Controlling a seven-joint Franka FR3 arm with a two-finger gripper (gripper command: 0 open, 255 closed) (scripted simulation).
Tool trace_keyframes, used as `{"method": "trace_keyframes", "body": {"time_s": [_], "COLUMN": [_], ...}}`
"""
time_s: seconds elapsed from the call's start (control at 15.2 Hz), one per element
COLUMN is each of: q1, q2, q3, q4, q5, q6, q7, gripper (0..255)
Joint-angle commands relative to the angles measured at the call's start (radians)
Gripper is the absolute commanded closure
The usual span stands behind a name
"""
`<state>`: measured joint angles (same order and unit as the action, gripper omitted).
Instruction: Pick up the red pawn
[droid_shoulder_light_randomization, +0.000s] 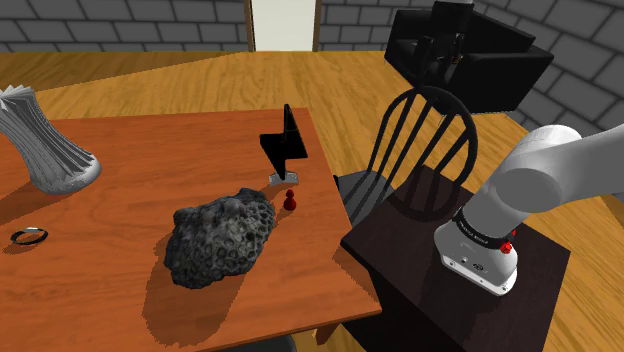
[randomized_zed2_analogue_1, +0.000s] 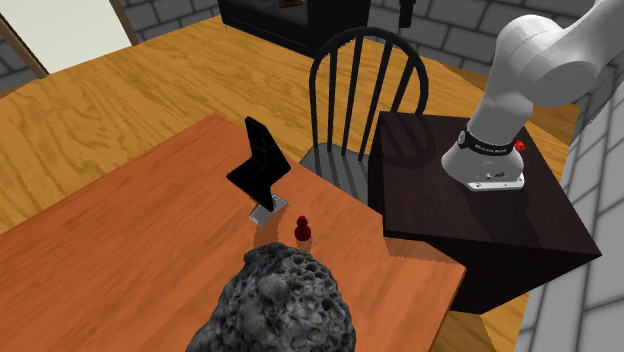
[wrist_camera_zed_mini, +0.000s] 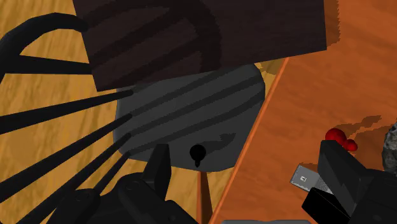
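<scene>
The small red pawn (droid_shoulder_light_randomization: 289, 200) stands upright on the wooden table (droid_shoulder_light_randomization: 120, 290), between a black zigzag figure on a grey base (droid_shoulder_light_randomization: 285, 150) and a big dark porous rock (droid_shoulder_light_randomization: 222, 238). It also shows in the second exterior view (randomized_zed2_analogue_1: 302, 229), just beside the figure's base (randomized_zed2_analogue_1: 268, 208). My gripper (droid_shoulder_light_randomization: 441, 55) hangs high above the black chair, well off the table and far from the pawn. In the wrist view the gripper (wrist_camera_zed_mini: 245, 175) is open with nothing between its fingers. The pawn (wrist_camera_zed_mini: 337, 136) lies off beyond the right finger, beside the grey base (wrist_camera_zed_mini: 308, 178).
A black spindle-back chair (droid_shoulder_light_randomization: 420, 140) stands between the table edge and my dark stand (droid_shoulder_light_randomization: 470, 300). On the table's far side sit a ribbed grey vase (droid_shoulder_light_randomization: 45, 145) and a small ring (droid_shoulder_light_randomization: 29, 236). A black armchair (droid_shoulder_light_randomization: 480, 50) is behind.
</scene>
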<state>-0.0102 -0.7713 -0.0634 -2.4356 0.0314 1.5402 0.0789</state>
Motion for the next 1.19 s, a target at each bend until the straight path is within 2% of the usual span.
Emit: {"method": "trace_keyframes", "body": {"time_s": [0.0,0.53,1.12], "q1": [0.000,0.055,0.120], "q2": [0.000,0.108,0.357], "q3": [0.000,0.097,0.208], "q4": [0.000,-0.134,-0.172], "q5": [0.000,0.098,0.193], "q6": [0.000,0.271,0.597], "q7": [0.000,0.099,0.193], "gripper": [0,0,0]}}
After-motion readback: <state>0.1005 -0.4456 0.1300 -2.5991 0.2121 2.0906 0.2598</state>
